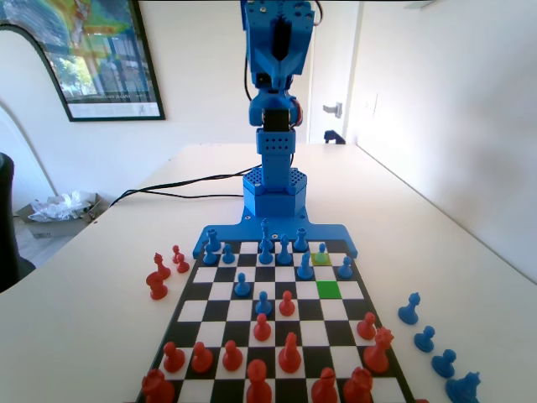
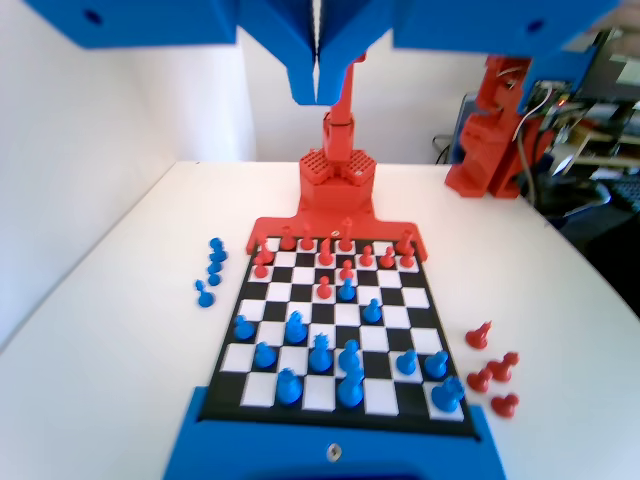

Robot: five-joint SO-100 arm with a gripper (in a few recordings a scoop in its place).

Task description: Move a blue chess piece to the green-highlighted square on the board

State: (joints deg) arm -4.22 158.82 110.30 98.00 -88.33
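With the gripper (image 2: pixel 317 85) raised high over the board (image 1: pixel 359 295), jaws pressed together and empty, the blue chess piece (image 1: pixel 321 250) apparently sat on the yellow-green square (image 1: pixel 320 259) behind the green-highlighted square (image 1: pixel 328 289), where crowded neighbours risked being toppled on the white table (image 1: pixel 101 294).

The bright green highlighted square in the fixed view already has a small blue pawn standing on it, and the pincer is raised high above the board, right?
Not quite: in the fixed view the bright green highlighted square is bare. The pincer is indeed raised high above the black-and-white chequered board.
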